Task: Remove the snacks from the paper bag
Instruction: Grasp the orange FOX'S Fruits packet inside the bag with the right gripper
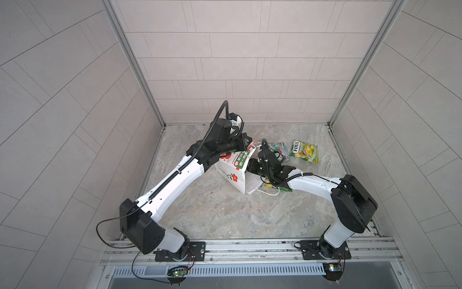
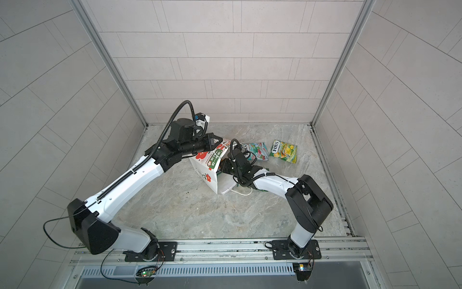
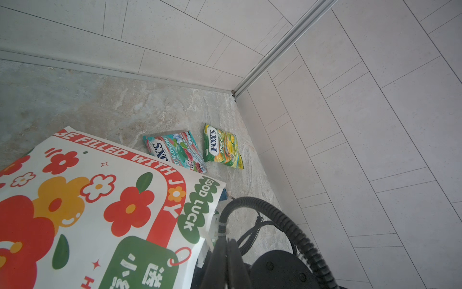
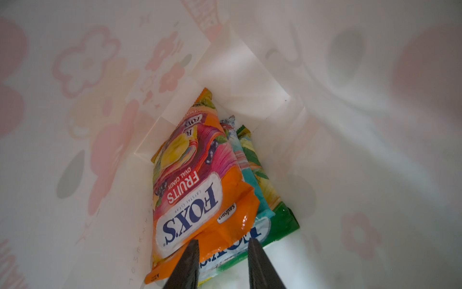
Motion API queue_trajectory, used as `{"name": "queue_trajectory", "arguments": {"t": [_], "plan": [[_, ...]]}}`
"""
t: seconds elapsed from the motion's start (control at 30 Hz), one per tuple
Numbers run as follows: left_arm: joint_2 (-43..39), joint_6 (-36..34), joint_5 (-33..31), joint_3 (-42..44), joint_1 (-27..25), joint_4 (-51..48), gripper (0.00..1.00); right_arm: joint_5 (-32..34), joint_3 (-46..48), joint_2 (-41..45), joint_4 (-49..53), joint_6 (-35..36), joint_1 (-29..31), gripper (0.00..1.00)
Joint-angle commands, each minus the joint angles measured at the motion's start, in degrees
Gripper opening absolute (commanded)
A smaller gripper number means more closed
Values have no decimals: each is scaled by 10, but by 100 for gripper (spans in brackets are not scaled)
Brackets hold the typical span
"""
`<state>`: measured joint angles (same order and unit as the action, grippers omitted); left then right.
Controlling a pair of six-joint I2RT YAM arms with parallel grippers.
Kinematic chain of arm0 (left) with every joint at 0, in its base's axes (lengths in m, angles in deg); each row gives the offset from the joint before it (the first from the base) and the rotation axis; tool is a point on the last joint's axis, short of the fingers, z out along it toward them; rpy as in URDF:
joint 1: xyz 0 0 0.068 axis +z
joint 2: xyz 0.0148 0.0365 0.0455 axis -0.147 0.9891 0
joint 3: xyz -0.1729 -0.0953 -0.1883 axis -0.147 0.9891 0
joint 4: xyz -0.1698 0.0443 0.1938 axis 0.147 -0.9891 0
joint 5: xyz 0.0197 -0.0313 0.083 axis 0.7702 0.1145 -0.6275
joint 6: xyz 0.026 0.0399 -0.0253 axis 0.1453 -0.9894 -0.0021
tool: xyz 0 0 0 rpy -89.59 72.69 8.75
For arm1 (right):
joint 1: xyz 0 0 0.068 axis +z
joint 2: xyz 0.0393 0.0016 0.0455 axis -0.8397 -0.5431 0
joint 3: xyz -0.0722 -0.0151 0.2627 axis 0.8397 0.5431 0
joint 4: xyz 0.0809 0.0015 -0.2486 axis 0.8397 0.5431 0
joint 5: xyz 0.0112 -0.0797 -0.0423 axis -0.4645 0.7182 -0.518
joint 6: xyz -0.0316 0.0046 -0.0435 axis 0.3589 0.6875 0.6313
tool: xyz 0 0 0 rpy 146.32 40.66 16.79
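1. the paper bag [image 1: 233,172] [image 2: 208,175] sits mid-table, tipped over. its closed end points left, and its mouth is down low, facing near-right, so the long axis runs from left to near-right.
2. the left gripper [image 1: 247,143] is clamped tight at the mouth's upper rim. the left wrist view has the bag's flowered face [image 3: 100,200] in its lower left.
3. the right gripper [image 4: 222,241] is in through the mouth, with white paper wall [image 4: 350,150] all around it.
4. inside, the orange packet [image 4: 192,190] lies lengthwise down the bag, "fox's" end toward the mouth. the inner teal packet [image 4: 261,225] and inner green packet [image 4: 285,217] are stacked behind it, on the same axis.
5. the right jaws stand at a narrow gap with the orange packet's near end between the fingers [image 4: 185,265]. i cannot tell whether they are pinching it.
6. outside, a cord handle [image 1: 270,193] trails on the table [image 1: 200,212] by the mouth.
7. beyond the bag, the loose teal packet [image 1: 278,150] [image 3: 175,152] and loose yellow-green packet [image 1: 305,151] [image 3: 222,150] lie flat side by side, not touching.
8. there is a little room between those two and the right wall [image 1: 350,150]. broad bare marble runs from the bag to the near rail [image 1: 250,246], with more bare table out to the left.
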<state>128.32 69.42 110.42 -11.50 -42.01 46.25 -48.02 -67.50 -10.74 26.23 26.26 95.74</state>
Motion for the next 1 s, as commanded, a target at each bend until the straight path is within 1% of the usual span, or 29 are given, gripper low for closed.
{"name": "queue_trajectory", "arguments": {"t": [0.0, 0.2, 0.43, 0.8, 0.97], "plan": [[-5, -1, 5, -8, -1, 10, 0, 44, -15, -7, -9, -3, 2, 34], [-4, -2, 6, -9, -1, 9, 0, 68, -20, -19, -7, 4, 1, 34], [-5, -2, 9, -7, -1, 8, 0, 45, -44, -48, -7, 12, 2, 34], [-12, -3, 8, -4, -1, 5, 0, 24, -60, -69, -12, 14, 1, 35], [-14, -2, 7, -3, -1, 4, 0, -11, -73, -84, -13, 8, 1, 35]]}}
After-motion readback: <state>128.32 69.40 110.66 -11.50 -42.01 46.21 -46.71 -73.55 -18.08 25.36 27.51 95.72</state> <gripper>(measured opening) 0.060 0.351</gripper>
